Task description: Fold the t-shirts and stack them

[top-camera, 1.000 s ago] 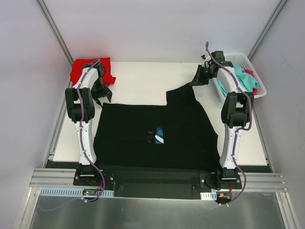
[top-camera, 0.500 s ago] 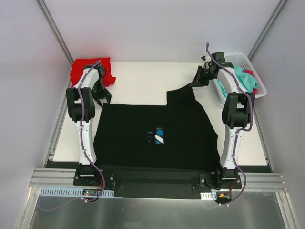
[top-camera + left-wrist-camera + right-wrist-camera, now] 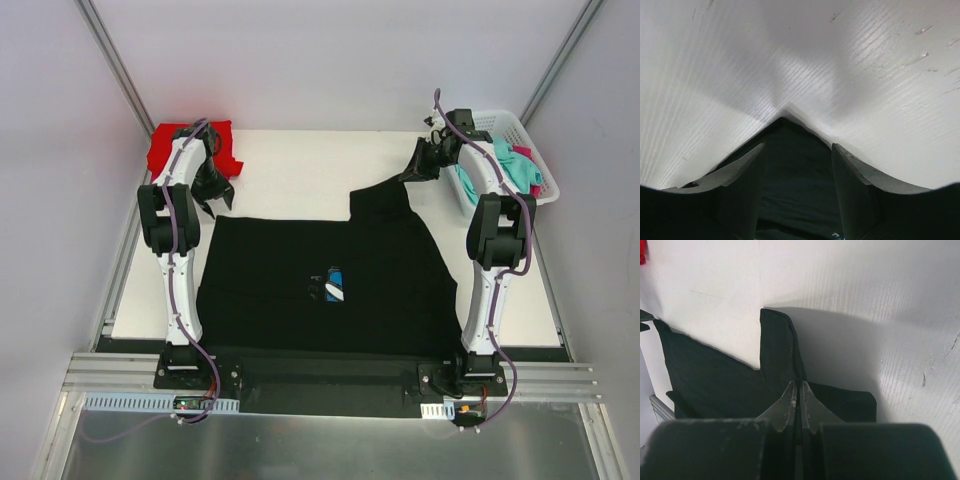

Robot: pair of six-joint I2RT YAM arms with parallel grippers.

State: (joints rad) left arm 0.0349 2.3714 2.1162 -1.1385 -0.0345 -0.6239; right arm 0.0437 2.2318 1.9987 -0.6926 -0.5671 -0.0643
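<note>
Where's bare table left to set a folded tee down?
Free: white tabletop strip behind the black t-shirt, between the red t-shirt and the white mesh basket; smaller patch at near right. Crowded: centre and near edge, under the black t-shirt.

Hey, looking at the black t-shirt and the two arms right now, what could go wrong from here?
1. Only the right end effector is shut on the black t-shirt. The left end effector stands open over a corner of it, so a pull from the right alone may drag the shirt askew.
2. The left end effector sits close to the red t-shirt; a sweep there might snag or rumple it.
</note>
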